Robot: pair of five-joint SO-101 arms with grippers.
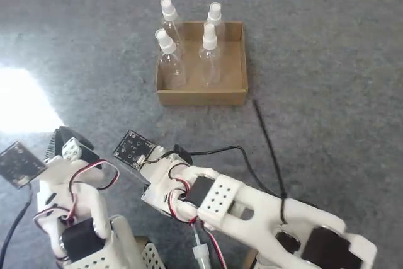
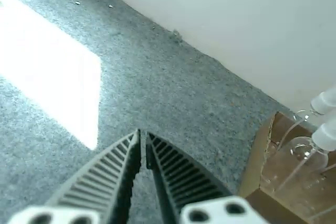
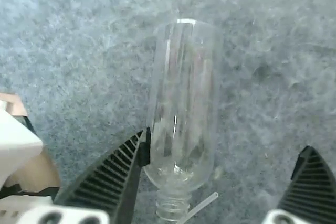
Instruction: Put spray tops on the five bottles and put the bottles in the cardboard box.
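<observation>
Four clear bottles with white spray tops (image 1: 209,36) stand upright in the cardboard box (image 1: 201,97) at the far middle of the table. A fifth clear bottle (image 3: 181,108) lies on the grey carpet without a top, its threaded neck toward the right wrist camera. My right gripper (image 3: 226,142) is open wide around it, and the bottle touches one finger (image 3: 123,163). A thin tube (image 3: 202,205) shows at the neck. A white spray top (image 1: 200,255) lies under the right arm. My left gripper (image 2: 143,134) is shut and empty, well above the carpet at the near left.
The box corner and two capped bottles (image 2: 310,156) show at the edge of the left wrist view. A black cable (image 1: 267,149) runs across the carpet from near the box to the right arm. A bright patch of light (image 1: 22,102) lies at the left.
</observation>
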